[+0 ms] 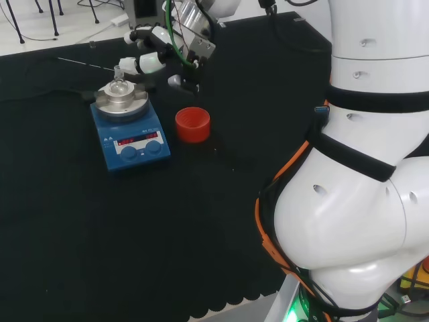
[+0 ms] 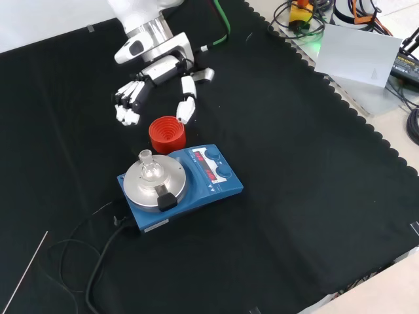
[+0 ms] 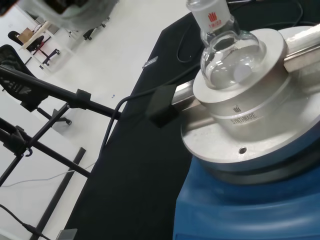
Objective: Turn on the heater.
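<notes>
Blue heater [image 2: 196, 183] sat at frame centre; the hand [image 2: 154, 82] hovered above it, fingers [image 2: 127, 104] relaxed, holding nothing.

Flask [image 1: 118, 83] seated on blue heater [image 1: 129, 129]; red ring [image 1: 193, 124] set beside; hand [image 1: 151, 62] held behind, fingers relaxed.

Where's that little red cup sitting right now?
In the front view the red cup stands on the cloth just behind the blue heater, below the hand.

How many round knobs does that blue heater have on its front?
2: both knobs sit side by side on the blue heater's front panel, below its red displays; none looks hidden.
</notes>
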### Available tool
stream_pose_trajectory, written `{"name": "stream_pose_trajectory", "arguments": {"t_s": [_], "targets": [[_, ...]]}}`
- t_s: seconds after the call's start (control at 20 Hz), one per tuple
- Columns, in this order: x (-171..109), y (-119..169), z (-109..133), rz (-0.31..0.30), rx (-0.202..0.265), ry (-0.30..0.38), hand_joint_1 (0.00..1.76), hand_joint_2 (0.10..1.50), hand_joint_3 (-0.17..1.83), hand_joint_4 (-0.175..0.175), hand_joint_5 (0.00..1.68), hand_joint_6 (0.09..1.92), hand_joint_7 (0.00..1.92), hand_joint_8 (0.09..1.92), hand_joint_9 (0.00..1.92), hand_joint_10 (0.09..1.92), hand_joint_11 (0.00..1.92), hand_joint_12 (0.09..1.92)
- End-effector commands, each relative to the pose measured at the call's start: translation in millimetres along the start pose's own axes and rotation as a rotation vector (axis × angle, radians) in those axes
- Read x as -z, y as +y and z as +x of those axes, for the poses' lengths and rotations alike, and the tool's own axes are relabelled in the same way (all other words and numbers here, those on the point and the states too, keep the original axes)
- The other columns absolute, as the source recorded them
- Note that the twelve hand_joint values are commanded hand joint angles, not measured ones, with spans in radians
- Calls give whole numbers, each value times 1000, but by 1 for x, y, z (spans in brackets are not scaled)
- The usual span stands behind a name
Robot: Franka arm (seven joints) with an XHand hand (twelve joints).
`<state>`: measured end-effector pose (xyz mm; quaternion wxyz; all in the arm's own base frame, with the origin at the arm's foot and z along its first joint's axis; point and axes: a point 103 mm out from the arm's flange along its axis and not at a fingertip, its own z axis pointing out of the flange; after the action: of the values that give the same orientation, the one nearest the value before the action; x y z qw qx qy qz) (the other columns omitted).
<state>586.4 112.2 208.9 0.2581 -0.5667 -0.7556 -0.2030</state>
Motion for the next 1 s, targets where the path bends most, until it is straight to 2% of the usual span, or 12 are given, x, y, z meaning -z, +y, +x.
{"name": "stream_pose_trajectory", "arguments": {"t_s": [0.05,0.25,0.45,0.5,0.6,0.7,0.85,1.0], "targets": [[5,-19,21,12,78,43,742,604,506,19,437,200,157,519,323,626,0,1214],[17,-32,17,24,39,-24,743,611,510,20,440,192,156,518,324,626,0,1227],[21,-42,24,75,-5,-84,755,615,525,22,443,164,166,524,333,632,0,1300],[22,-45,26,78,-16,-96,813,623,605,24,446,153,180,529,357,633,26,1348],[25,-50,31,86,-39,-117,939,628,788,26,469,154,259,555,446,627,136,1404],[26,-56,34,98,-55,-146,1009,622,888,26,478,168,342,578,543,614,283,1396],[26,-64,36,131,-81,-204,1051,612,946,22,476,197,451,599,681,575,468,1345],[24,-73,37,154,-103,-227,1092,611,980,11,462,302,604,603,874,495,730,1247]]}}
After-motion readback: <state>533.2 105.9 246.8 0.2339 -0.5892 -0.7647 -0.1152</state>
